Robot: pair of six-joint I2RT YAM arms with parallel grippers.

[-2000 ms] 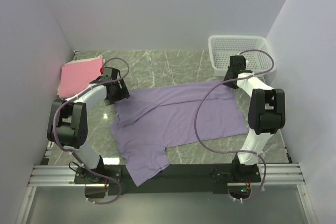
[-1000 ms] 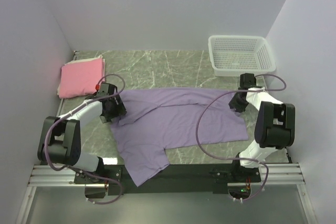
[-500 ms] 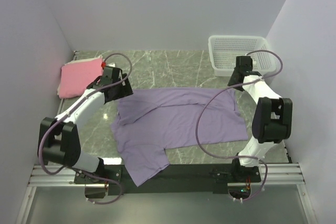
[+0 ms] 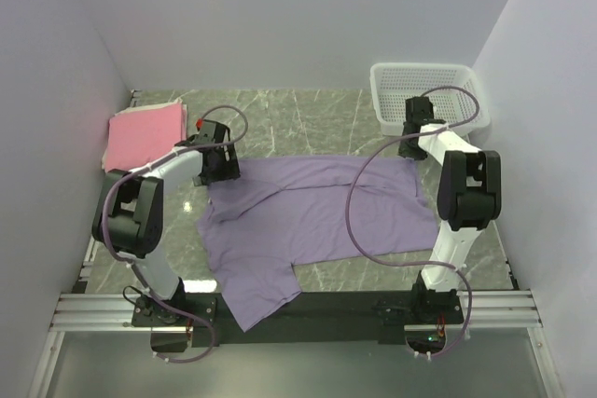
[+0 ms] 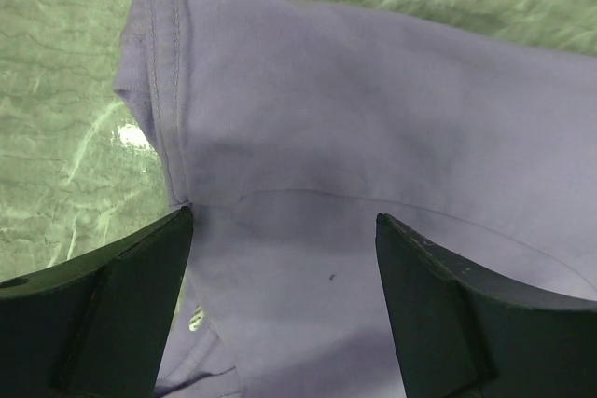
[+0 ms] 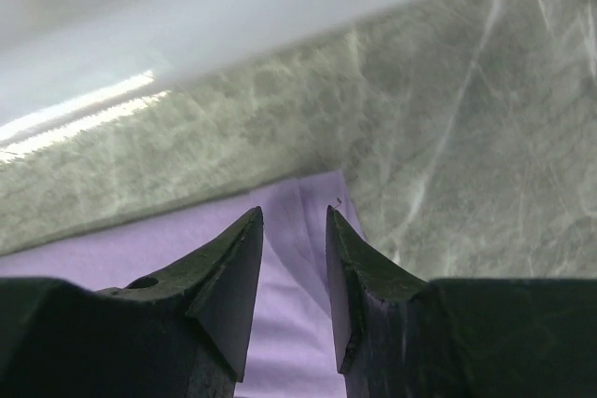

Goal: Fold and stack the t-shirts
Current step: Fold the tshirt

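The lavender t-shirt lies spread and partly creased on the marble table, one sleeve hanging toward the near edge. Its sleeve hem shows in the left wrist view. My left gripper hovers wide open over the shirt's far left corner, holding nothing. Above the far right corner, my right gripper stands with a narrow gap between its jaws and the cloth lying flat beneath. The pink t-shirt rests folded at the far left.
A white mesh basket stands at the back right, its wall close beyond my right fingers. White walls enclose the table on the left, back and right. A cable loops from the right arm over the shirt.
Both grippers have stayed near the shirt's far corners. The shirt has kept its shape.
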